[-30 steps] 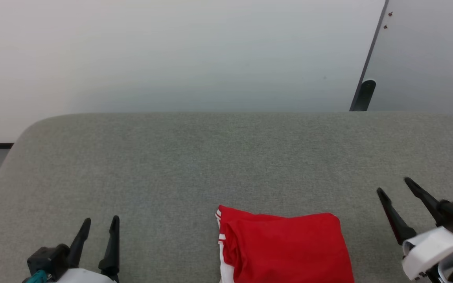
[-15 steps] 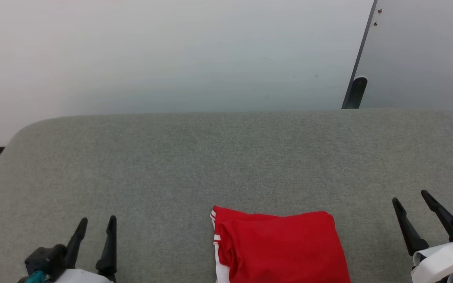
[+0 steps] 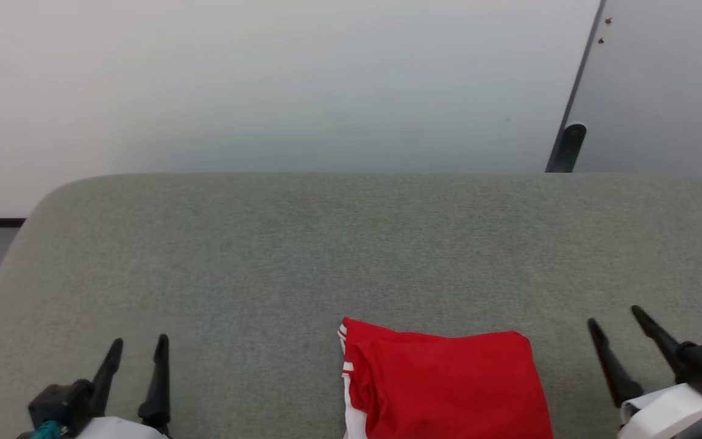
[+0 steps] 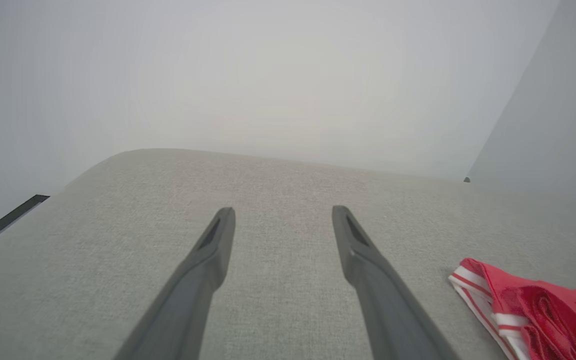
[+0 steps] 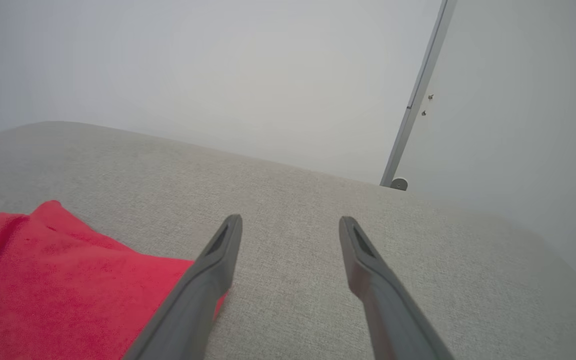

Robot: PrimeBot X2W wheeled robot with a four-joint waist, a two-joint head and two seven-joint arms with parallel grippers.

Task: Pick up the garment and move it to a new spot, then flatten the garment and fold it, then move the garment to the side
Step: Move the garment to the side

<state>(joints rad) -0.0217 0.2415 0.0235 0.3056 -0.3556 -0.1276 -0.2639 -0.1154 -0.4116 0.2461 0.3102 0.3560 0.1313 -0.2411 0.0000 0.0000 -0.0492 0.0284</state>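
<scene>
**Folded jersey flanked by two open grippers**

The garment (image 3: 442,384) is seen folded, red with white-striped trim at its left edge, laid on the grey fabric surface (image 3: 326,244) low in the head view. The left gripper (image 3: 140,340) is held well apart from it, jaws spread and empty. The right gripper (image 3: 614,316) is held near its right side, likewise spread and empty.

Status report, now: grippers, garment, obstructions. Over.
Left gripper open, holding nothing. Right gripper open, holding nothing. Garment folded, lying on grey cushion between them, untouched. No obstruction seen.
</scene>
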